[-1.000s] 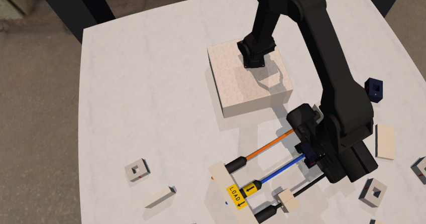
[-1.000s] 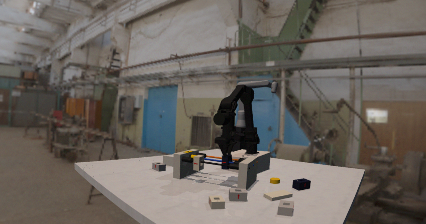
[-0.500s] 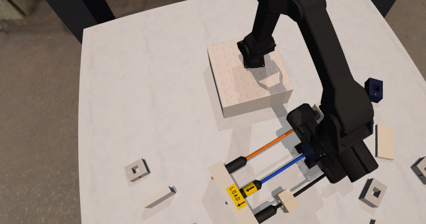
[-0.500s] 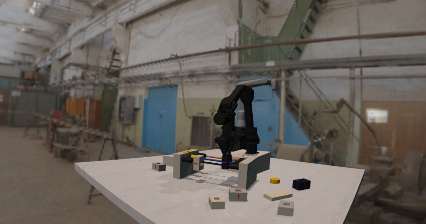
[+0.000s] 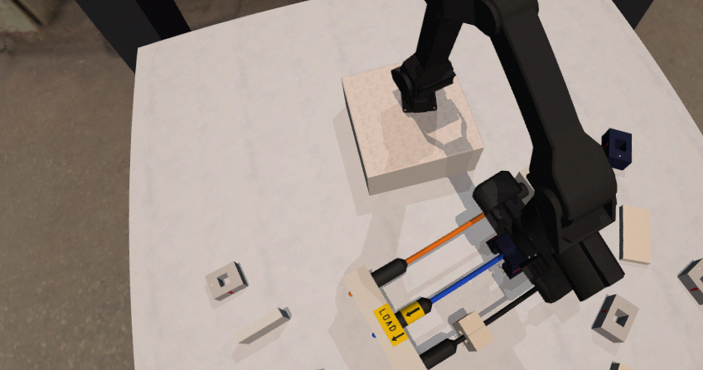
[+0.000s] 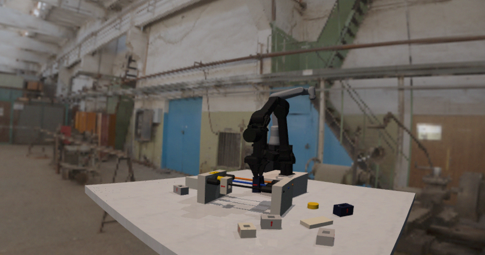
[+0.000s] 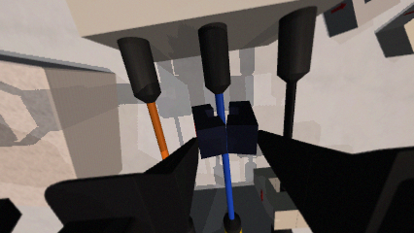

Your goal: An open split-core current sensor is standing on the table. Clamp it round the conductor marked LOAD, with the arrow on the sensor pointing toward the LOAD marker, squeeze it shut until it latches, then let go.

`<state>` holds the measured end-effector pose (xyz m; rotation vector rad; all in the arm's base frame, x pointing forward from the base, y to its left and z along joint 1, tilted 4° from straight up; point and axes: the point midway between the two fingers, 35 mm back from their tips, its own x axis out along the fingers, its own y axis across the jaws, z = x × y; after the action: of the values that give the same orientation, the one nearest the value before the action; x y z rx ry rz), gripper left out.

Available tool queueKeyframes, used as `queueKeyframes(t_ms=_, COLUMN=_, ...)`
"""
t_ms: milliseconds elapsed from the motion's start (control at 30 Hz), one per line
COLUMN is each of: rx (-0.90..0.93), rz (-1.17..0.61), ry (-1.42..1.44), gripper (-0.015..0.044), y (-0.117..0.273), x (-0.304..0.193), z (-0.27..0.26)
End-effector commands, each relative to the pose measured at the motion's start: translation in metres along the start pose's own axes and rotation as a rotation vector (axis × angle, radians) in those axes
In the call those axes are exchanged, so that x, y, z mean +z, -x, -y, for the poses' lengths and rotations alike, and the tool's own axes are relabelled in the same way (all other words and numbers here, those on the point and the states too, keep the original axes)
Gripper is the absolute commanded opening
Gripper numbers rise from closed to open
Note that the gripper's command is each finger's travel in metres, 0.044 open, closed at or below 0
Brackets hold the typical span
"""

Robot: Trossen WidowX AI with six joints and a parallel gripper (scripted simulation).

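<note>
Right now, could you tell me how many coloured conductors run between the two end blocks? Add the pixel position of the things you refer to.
3: orange [image 5: 446, 237] [image 7: 157, 129] on one side, blue [image 5: 466, 279] [image 7: 227, 184] in the middle, black [image 5: 510, 306] [image 7: 290, 107] on the other.

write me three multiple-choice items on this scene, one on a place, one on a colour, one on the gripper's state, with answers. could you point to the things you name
1. Which conductor does the sensor in the gripper stand at?
A) orange
B) blue
C) black

2. What colour is the LOAD marker's plate?
A) green
B) white
C) yellow

3. How is the gripper now?
A) shut on the sensor
B) wide open, holding nothing
C) shut on nothing

1 B: the blue conductor [image 5: 466, 278] [image 7: 227, 186] runs at the dark sensor [image 5: 507, 251] [image 6: 257, 184] [image 7: 242, 131].
2 C: the LOAD marker [image 5: 389, 323] is yellow with black lettering.
3 A: the gripper [image 5: 512, 257] [image 6: 257, 176] [image 7: 226, 138] has a finger against each side of the sensor.
</note>
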<state>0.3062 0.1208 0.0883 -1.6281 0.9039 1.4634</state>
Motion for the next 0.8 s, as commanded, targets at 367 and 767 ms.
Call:
queueKeyframes(t_ms=367, rx=0.0, rz=0.0, ry=0.0, gripper=0.0, y=0.0005, x=0.0, z=0.0)
queueKeyframes(t_ms=767, rx=0.0, rz=0.0, ry=0.0, gripper=0.0289, y=0.0005, x=0.0, z=0.0)
